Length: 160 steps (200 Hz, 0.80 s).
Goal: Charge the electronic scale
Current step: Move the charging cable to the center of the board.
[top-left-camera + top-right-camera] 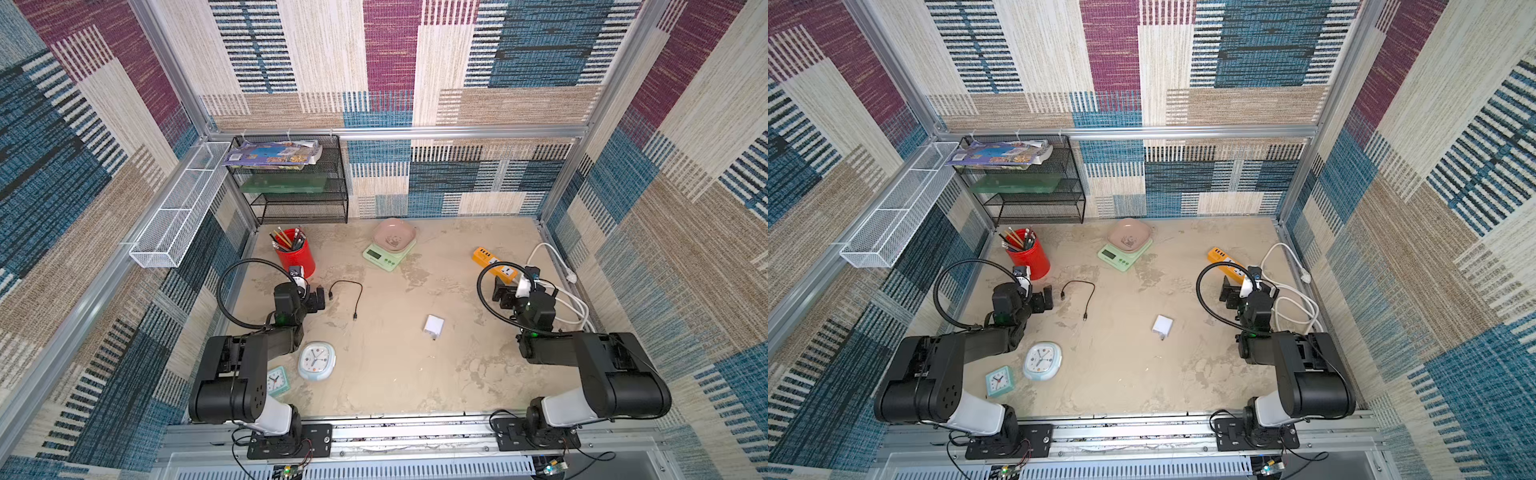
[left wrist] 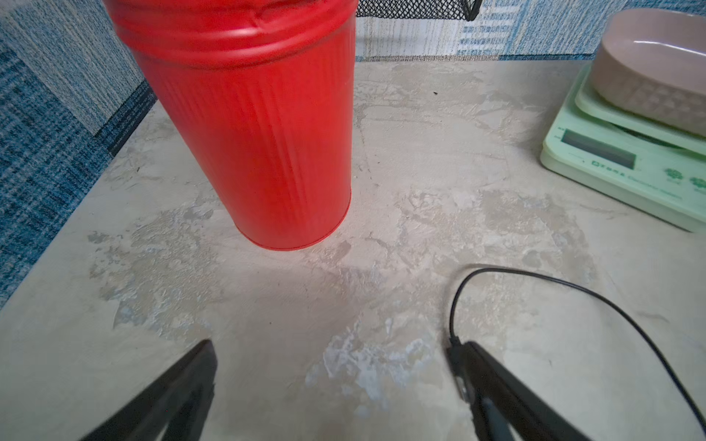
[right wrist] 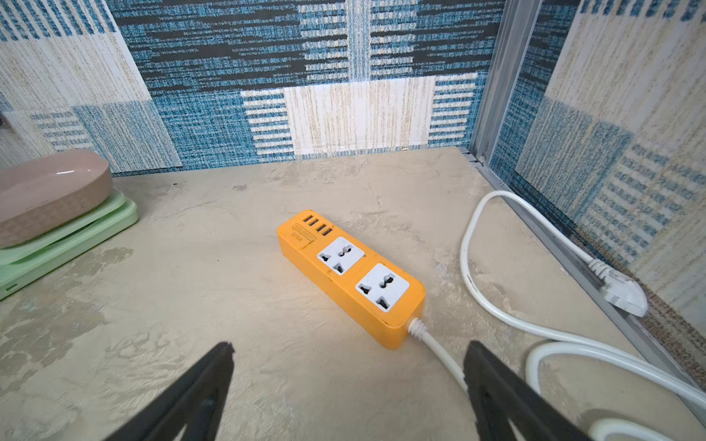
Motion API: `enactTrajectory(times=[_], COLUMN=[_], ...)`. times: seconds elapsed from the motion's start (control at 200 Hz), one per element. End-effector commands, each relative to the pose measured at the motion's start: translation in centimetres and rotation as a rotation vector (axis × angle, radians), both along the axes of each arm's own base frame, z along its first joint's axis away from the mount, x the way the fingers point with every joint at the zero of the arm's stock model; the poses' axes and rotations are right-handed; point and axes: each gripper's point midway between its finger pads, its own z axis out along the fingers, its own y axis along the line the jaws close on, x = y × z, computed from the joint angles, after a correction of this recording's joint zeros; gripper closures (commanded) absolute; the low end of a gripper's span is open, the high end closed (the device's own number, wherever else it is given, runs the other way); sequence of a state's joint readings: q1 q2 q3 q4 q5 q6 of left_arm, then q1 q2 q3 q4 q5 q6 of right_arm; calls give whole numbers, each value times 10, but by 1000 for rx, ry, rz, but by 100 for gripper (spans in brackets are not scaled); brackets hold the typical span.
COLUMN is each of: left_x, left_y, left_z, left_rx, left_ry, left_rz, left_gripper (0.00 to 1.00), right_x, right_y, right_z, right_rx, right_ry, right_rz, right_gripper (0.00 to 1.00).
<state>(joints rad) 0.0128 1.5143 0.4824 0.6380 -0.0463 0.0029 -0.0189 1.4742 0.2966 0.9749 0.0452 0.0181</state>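
Mint-green electronic scale (image 1: pixel 382 255) is set at the back of the bench (image 1: pixel 395 374), no cable attached, pink tray (image 1: pixel 394 235) on top. Left gripper (image 2: pixel 340 345) and right gripper (image 3: pixel 349 345) are both spread wide and empty, the left just beside one plug of the loose black cable (image 2: pixel 450 317), the right before the orange power strip (image 3: pixel 344 275). The plug should be pinched short behind its head and kept level for insertion.

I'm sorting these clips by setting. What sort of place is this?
Probably a staged desk scene in a robot test cell: red pencil holder, black mesh paper rack, aluminium frame lined with carpet tiles.
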Motion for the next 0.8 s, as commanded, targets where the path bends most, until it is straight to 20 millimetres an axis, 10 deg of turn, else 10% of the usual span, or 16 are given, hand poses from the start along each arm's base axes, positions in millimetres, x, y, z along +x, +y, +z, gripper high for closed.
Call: enactTrajectory(times=[0.0, 0.526, 0.796], left_x=[2, 1, -11], left_y=[-1, 0, 13], left_z=[3, 4, 61], left_rx=[-5, -3, 22], left_ry=[-9, -14, 9], left_rz=[-7, -1, 85], left_gripper=[1, 1, 1], right_x=[4, 9, 32], right_y=[0, -1, -13], right_z=[13, 17, 68], right_rx=[-4, 3, 216], right_ry=[-49, -35, 46], right_rz=[-1, 3, -67], right_gripper=[5, 5, 5])
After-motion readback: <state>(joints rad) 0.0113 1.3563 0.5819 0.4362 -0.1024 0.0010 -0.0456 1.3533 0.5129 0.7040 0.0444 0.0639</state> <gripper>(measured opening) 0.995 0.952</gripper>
